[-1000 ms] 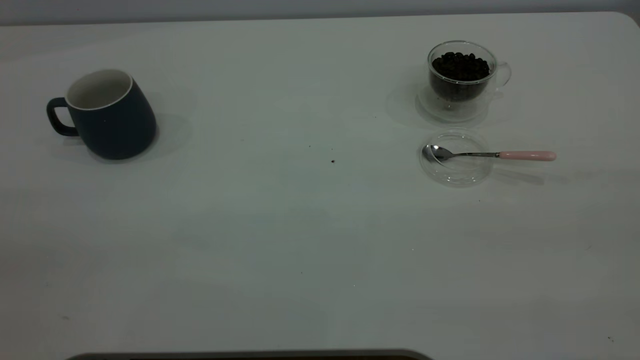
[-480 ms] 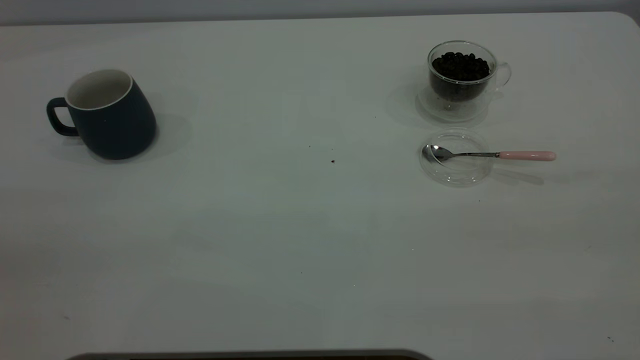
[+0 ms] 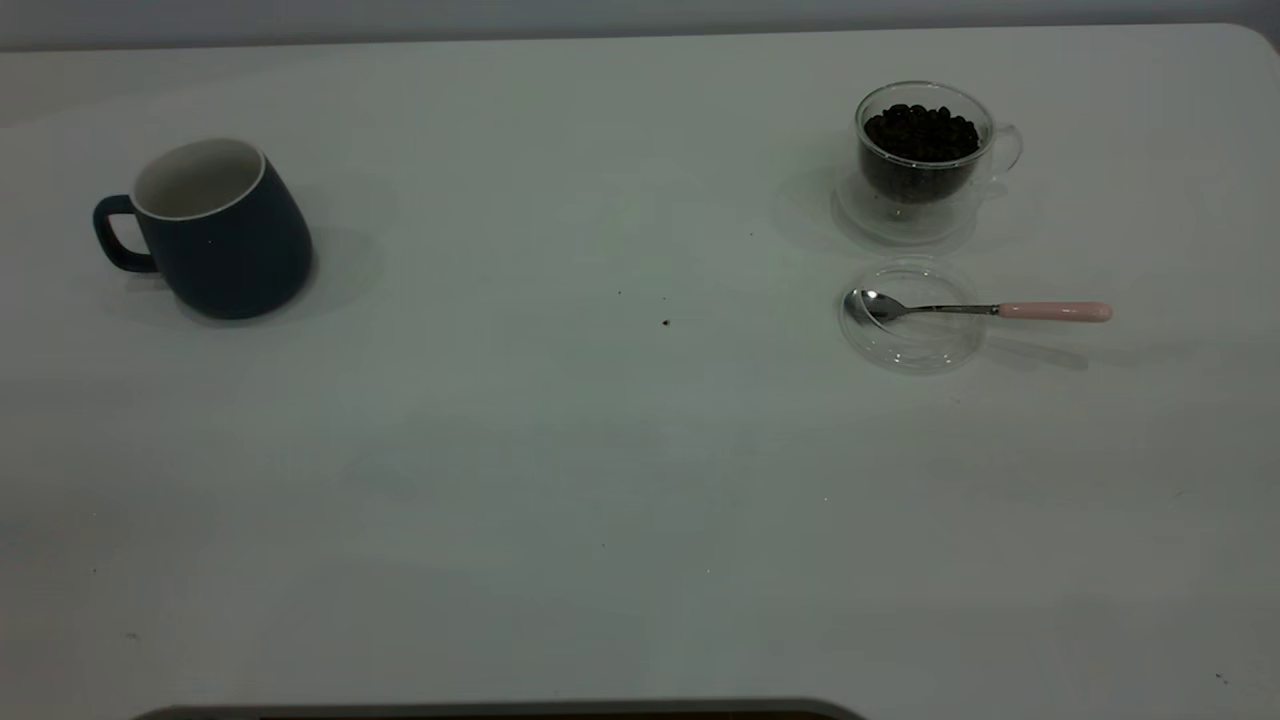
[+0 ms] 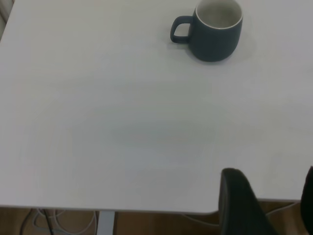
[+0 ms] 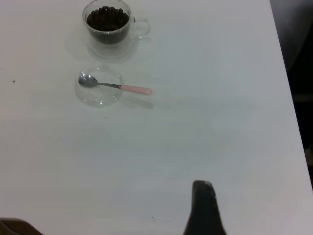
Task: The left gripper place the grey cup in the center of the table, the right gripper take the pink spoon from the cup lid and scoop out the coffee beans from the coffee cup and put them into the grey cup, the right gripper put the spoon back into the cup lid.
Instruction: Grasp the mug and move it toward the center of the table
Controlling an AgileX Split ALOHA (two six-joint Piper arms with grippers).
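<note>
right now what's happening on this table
Nothing is being handled yet. The grey cup stands untouched at the table's left side, not at the center. The pink spoon rests with its bowl in the cup lid, just in front of the coffee cup full of beans. Both claws hang back near the table's edge.

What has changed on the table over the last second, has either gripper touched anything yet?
Nothing has visibly changed. The grey cup stands at the table's left side as before, the coffee cup is full of beans, and the pink spoon lies with its bowl in the cup lid. Neither gripper has touched or taken hold of anything; both are outside the exterior view.
</note>
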